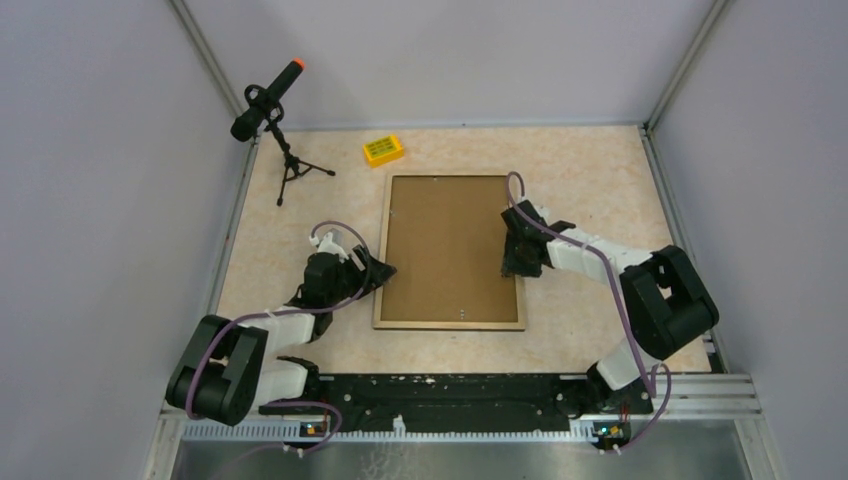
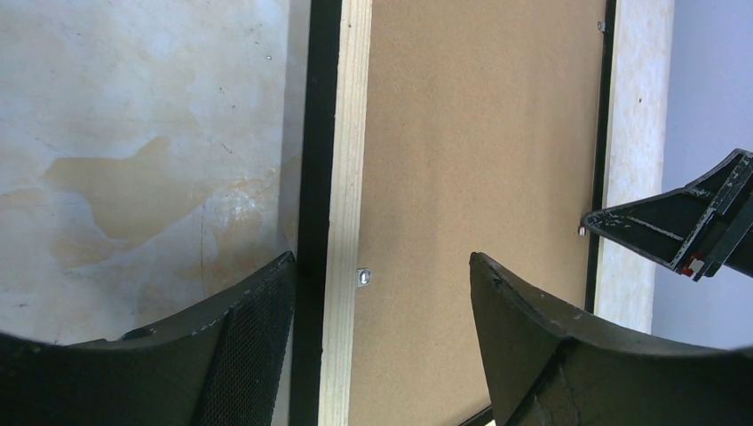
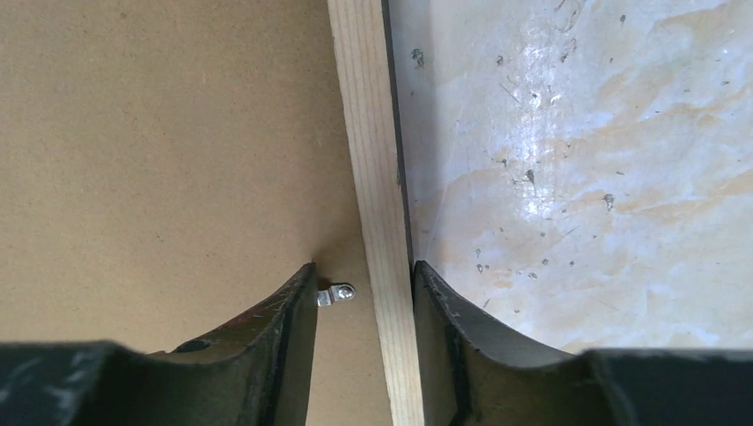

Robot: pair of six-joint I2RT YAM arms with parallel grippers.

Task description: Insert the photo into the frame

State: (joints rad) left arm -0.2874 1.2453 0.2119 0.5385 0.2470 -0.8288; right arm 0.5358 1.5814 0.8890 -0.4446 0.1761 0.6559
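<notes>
The thin-edged rectangular light-wood frame (image 1: 450, 324) lies back-up, long axis running near to far. The left gripper (image 2: 382, 262) and right gripper (image 3: 364, 266) each straddle a side rail, jaws parted and not clamping.

The frame (image 1: 449, 322) lies flat with its back side up and the brown backing sheet (image 1: 448, 245) inside. My left gripper (image 1: 383, 271) is at its left edge, my right gripper (image 1: 517, 262) at its right edge. Beyond it I see a yellow box (image 1: 383, 150) and, far left, a telescope (image 1: 266, 98) on a tripod (image 1: 292, 166).
</notes>
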